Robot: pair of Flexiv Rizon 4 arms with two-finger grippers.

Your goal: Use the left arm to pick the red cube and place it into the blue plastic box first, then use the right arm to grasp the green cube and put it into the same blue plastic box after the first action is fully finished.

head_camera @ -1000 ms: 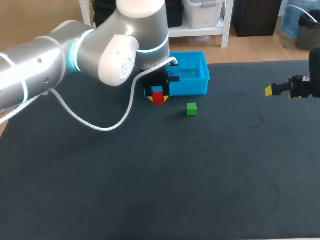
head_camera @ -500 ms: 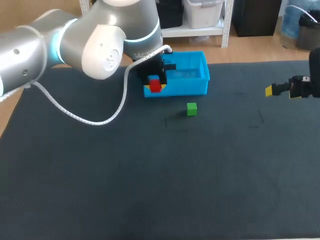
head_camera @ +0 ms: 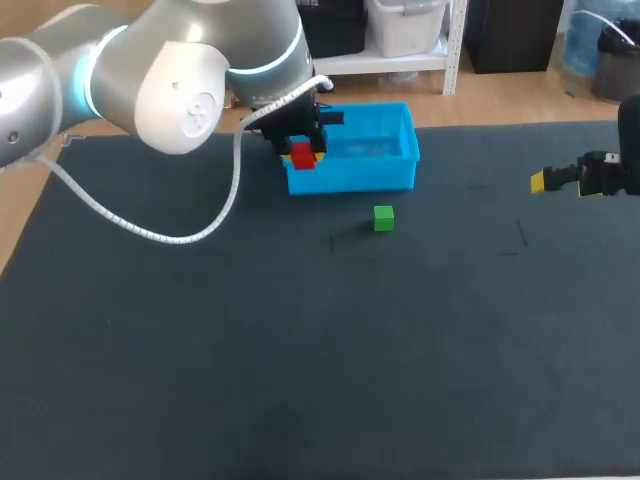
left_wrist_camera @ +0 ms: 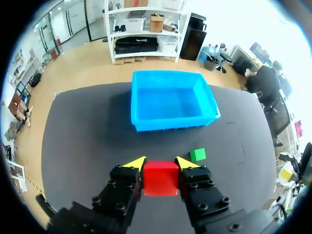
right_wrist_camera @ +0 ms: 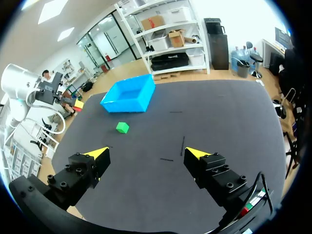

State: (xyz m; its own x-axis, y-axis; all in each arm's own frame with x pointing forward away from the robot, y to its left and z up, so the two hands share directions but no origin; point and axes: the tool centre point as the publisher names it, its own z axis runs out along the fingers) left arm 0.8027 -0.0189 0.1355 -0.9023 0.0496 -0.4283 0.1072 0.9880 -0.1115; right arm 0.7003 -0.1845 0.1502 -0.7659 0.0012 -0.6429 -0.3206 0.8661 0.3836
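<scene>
Head view: left jaws hold the red cube [head_camera: 303, 157] at the blue box's [head_camera: 360, 177] left end. The green cube [head_camera: 383, 217] lies on the tabletop [head_camera: 300, 350] just before the box.
Left wrist view: red cube [left_wrist_camera: 160, 178] clamped between the left jaws, box [left_wrist_camera: 170, 122] ahead.
Right wrist view: right jaws wide, nothing between; green cube [right_wrist_camera: 122, 127] well ahead.

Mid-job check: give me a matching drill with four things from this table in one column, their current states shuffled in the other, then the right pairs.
Things:
1. red cube
2. green cube
3. blue plastic box
4. right arm

States:
A. lying free on the mat, in front of the box
B. nothing inside it
C. held between the left jaws, lifted off the mat
D. at the table's right side, jaws open and empty

Pairs: 1-C, 2-A, 3-B, 4-D
</scene>
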